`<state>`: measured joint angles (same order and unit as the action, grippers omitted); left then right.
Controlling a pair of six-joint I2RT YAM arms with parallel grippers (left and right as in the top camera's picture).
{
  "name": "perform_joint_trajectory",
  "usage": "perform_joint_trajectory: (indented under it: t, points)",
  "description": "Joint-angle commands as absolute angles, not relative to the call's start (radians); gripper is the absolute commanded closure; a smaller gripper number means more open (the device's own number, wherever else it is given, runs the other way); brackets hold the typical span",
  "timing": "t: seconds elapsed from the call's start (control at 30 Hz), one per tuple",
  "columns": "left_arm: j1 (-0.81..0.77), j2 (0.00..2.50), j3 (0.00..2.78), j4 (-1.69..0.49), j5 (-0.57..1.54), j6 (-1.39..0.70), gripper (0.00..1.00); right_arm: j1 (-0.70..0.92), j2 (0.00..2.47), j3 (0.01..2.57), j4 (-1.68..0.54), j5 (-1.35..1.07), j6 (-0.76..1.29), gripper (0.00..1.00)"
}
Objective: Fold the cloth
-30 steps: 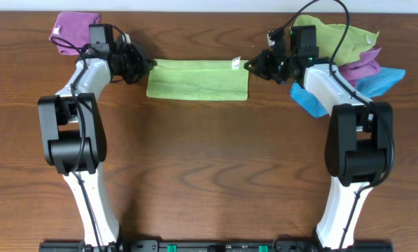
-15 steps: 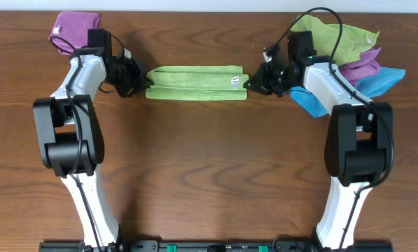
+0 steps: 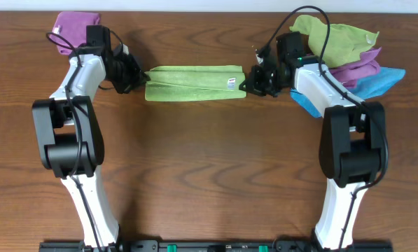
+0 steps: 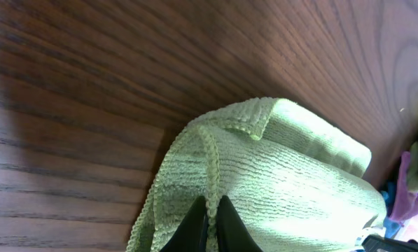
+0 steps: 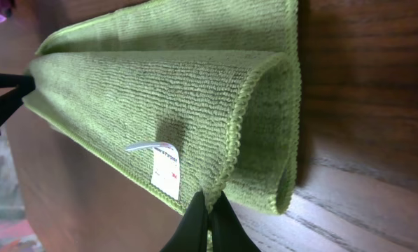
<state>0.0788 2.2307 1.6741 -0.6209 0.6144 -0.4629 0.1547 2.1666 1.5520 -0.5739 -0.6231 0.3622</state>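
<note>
Overhead: bright, even, diffuse light; faint soft shadows on surface (image 3: 209, 161); sharp throughout. Left wrist: dim, broad dark shadow at left, pale sheen upper right; left end effector (image 4: 210, 208) blurred. Right wrist: cloth (image 5: 159, 91) weave crisp, far end soft.

One bright lime-green square microfibre cloth (image 3: 194, 82) is counted, bearing one small white tag (image 3: 231, 82). One duller olive-green cloth (image 3: 331, 35) and one blue cloth (image 3: 380, 78) are seen. Two purple cloths are counted: one folded purple cloth (image 3: 74, 28) and one crumpled purple cloth (image 3: 359, 68). Two white-and-black robot arms are present: left arm (image 3: 82, 73), right arm (image 3: 319, 82).
</note>
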Motion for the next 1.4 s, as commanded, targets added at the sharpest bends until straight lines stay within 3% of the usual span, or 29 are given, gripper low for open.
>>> perform_joint_trajectory:
  t: [0.0, 0.07, 0.1, 0.13, 0.17, 0.23, 0.27, 0.3, 0.33, 0.37, 0.4, 0.47, 0.5, 0.7, 0.83, 1.37]
  points:
    - [0.083, 2.201, 1.688, -0.616, 0.527, -0.442, 0.94, 0.138, 2.180, 1.562, -0.574, -0.547, 0.343, 0.98]
    - [0.076, 2.201, 1.688, -0.616, 0.520, -0.442, 0.94, 0.138, 2.180, 1.562, -0.568, -0.546, 0.342, 0.98]
    - [0.073, 2.201, 1.688, -0.617, 0.520, -0.442, 0.65, 0.138, 2.180, 1.562, -0.566, -0.546, 0.342, 0.90]
    - [0.073, 2.201, 1.688, -0.617, 0.520, -0.441, 0.18, 0.138, 2.180, 1.562, -0.564, -0.546, 0.338, 0.66]
    - [0.073, 2.201, 1.689, -0.622, 0.521, -0.441, 0.02, 0.138, 2.180, 1.562, -0.561, -0.546, 0.326, 0.48]
    - [0.078, 2.195, 1.689, -0.636, 0.525, -0.427, 0.05, 0.132, 2.177, 1.565, -0.561, -0.546, 0.307, 0.28]
    - [0.080, 2.191, 1.691, -0.642, 0.527, -0.414, 0.05, 0.128, 2.177, 1.569, -0.561, -0.546, 0.305, 0.28]
    - [0.086, 2.180, 1.696, -0.653, 0.532, -0.398, 0.04, 0.119, 2.171, 1.575, -0.562, -0.546, 0.305, 0.35]
    - [0.091, 2.166, 1.700, -0.657, 0.538, -0.389, 0.02, 0.111, 2.166, 1.585, -0.562, -0.547, 0.305, 0.49]
    - [0.093, 2.148, 1.703, -0.656, 0.551, -0.374, 0.14, 0.104, 2.158, 1.598, -0.566, -0.550, 0.305, 0.85]
    - [0.092, 2.127, 1.705, -0.654, 0.551, -0.363, 0.40, 0.099, 2.149, 1.612, -0.570, -0.550, 0.305, 0.98]
    - [0.085, 2.083, 1.705, -0.649, 0.546, -0.336, 0.89, 0.097, 2.130, 1.641, -0.573, -0.550, 0.297, 0.99]
    - [0.076, 2.060, 1.705, -0.646, 0.534, -0.321, 0.94, 0.099, 2.118, 1.657, -0.572, -0.547, 0.282, 0.99]
    - [-0.044, 2.032, 1.705, -0.667, 0.139, -0.298, 0.95, 0.172, 2.106, 1.694, -0.596, -0.329, 0.272, 0.99]
    - [-0.131, 2.096, 1.704, -0.668, -0.002, -0.300, 0.94, 0.231, 2.130, 1.694, -0.618, -0.227, 0.272, 0.99]
    - [-0.178, 2.239, 1.704, -0.650, -0.034, -0.390, 0.95, 0.282, 2.237, 1.693, -0.558, -0.191, 0.246, 0.99]
